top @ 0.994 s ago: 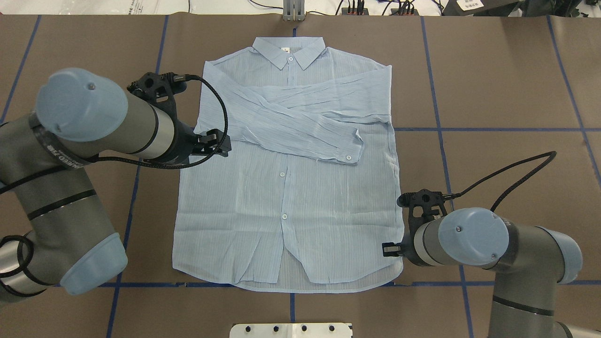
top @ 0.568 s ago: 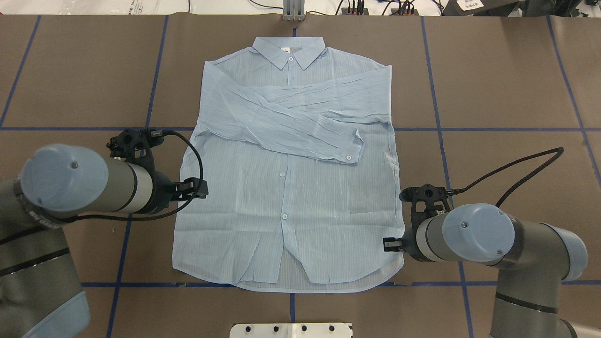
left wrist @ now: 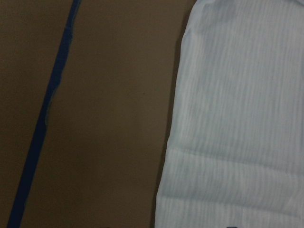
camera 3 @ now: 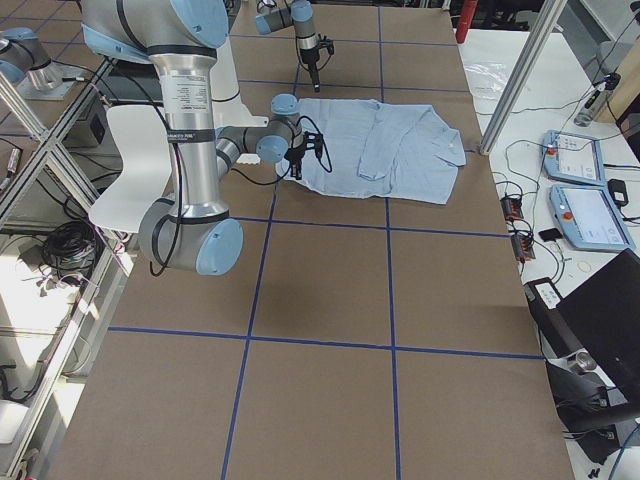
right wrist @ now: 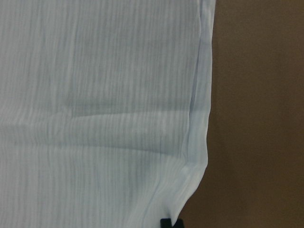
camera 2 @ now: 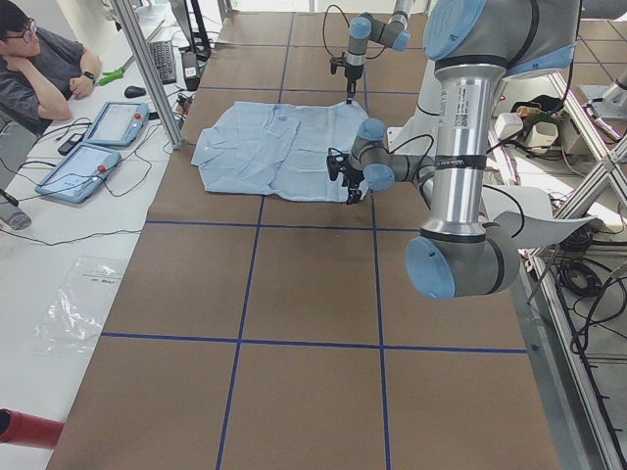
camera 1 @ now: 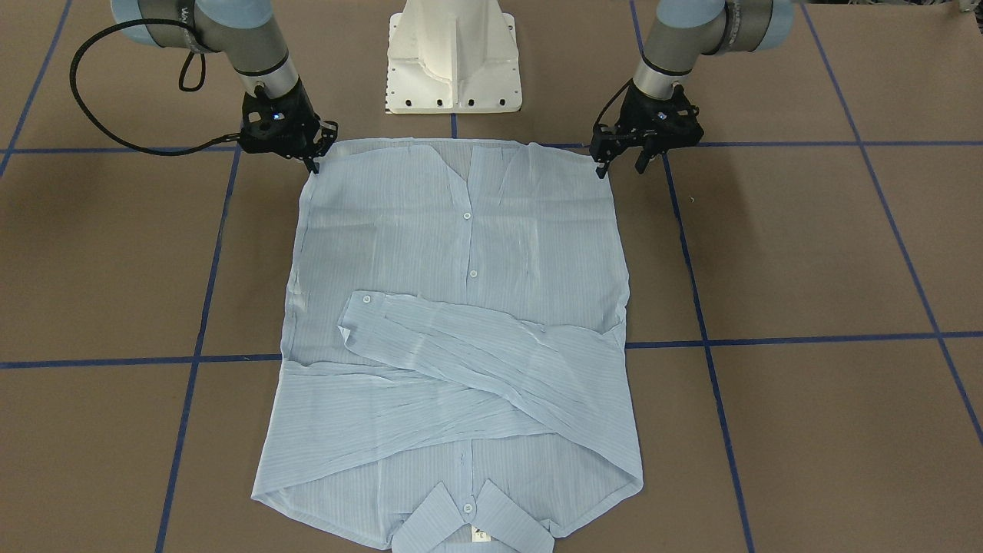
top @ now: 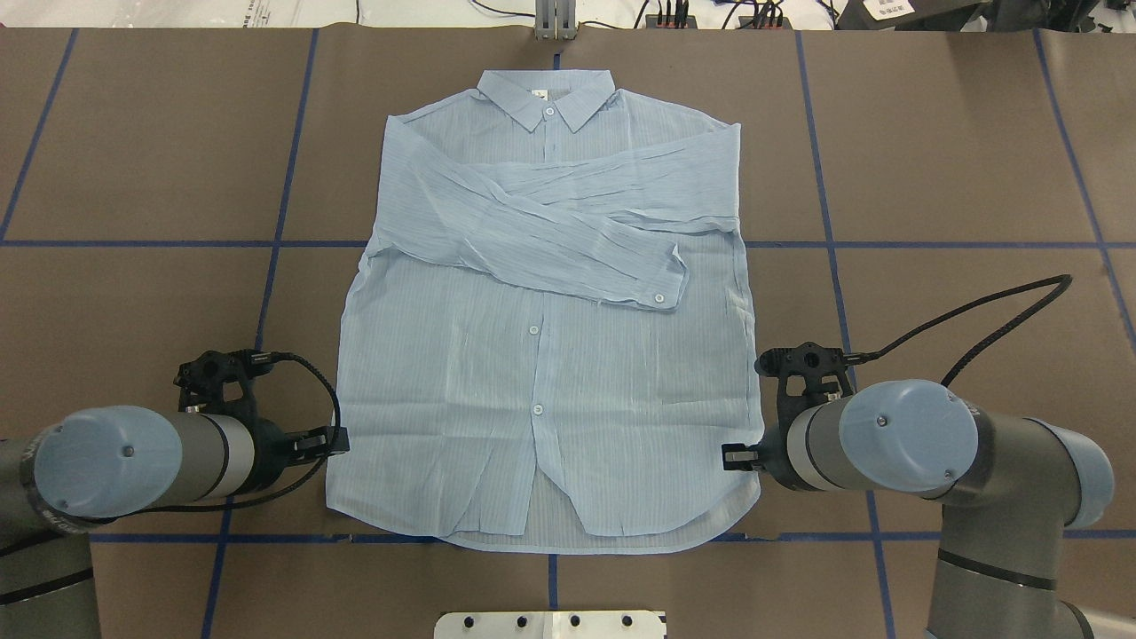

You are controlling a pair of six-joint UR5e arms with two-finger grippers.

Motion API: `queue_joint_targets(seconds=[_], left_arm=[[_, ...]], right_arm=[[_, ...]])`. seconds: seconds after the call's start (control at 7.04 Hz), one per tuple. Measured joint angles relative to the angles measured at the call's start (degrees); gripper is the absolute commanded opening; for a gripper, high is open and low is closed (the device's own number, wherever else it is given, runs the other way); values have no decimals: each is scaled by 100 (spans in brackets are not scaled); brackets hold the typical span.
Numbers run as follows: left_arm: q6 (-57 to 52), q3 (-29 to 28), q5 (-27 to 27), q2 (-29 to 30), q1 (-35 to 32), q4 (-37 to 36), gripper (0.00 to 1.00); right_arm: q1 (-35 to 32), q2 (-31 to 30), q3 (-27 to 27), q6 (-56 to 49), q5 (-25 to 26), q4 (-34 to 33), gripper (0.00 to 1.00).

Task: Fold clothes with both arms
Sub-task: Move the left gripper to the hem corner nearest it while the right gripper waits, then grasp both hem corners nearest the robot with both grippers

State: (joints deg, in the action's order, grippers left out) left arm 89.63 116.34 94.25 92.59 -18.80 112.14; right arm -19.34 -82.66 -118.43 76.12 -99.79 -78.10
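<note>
The pale-blue shirt (top: 497, 399) lies flat on the brown worktop (top: 958, 133), collar far, sleeves crossed over the chest, hem near the white pedestal base (camera 1: 453, 61). The left end effector (camera 1: 620, 163) hangs, fingers spread, just beside the hem's left corner; the right end effector (camera 1: 315, 153) is at the right corner, pinching it. Beyond the far edge, two teach pendants (camera 2: 116, 124) lie by a seated person (camera 2: 44, 64).

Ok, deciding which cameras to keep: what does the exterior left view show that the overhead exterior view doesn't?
Only exterior left: a seated person and two tablet-like pendants on a side bench. Only overhead: the neck label and cuff button. Both: the shirt flat, sleeves folded across, with the left gripper and right gripper at its hem corners.
</note>
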Motion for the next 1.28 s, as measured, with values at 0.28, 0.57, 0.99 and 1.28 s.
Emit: queue_joint_targets(seconds=[0.28,0.57,0.99,1.28], left_arm=[[3,-107,12,167,160,-124,75],[18,-138,16,566,332,-612,72],[-28,-151,25,653,410,-842,71],[-64,-166,31,597,412,-818,67]], right_arm=[[-27,4,0,0,-18,5,0],[-70,0,3,-1,-30,5,0],[-101,6,-38,0,-46,5,0],[-105,12,-40,-1,-39,5,0]])
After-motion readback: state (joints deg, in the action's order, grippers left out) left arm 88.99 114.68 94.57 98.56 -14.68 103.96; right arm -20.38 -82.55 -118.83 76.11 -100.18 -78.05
